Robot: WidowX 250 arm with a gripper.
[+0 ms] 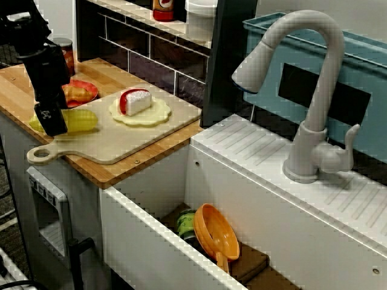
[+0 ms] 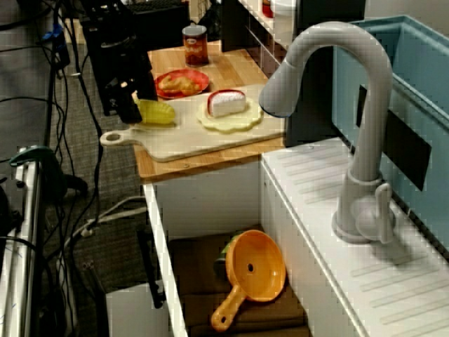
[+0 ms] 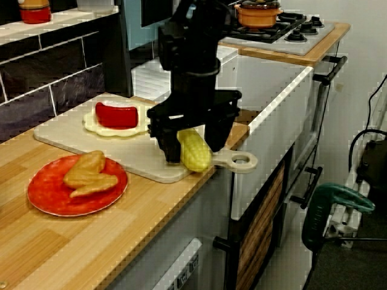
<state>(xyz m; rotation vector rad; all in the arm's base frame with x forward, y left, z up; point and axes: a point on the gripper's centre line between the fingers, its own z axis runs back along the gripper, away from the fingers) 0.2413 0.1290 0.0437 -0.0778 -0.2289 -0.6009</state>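
Observation:
My black gripper (image 3: 192, 145) stands over the near corner of the pale cutting board (image 3: 66, 130), by its handle. A yellow corn cob (image 3: 195, 154) lies between the fingers, which press on both of its sides. It seems to rest on the board. In the view from the sink side, one finger of the gripper (image 1: 53, 118) covers the middle of the corn (image 1: 81, 119). The view from above the faucet shows the gripper (image 2: 130, 109) at the left end of the corn (image 2: 158, 112). A red-and-white wedge (image 1: 134, 101) sits on a yellow scalloped disc further along the board.
Beside the board is a red plate (image 3: 45, 193) with a golden pastry-like piece. A can (image 2: 195, 43) stands behind it. To the right are a grey faucet (image 1: 308, 90) and a sink holding an orange strainer (image 2: 256, 267). A pot (image 3: 260, 13) sits on the stove.

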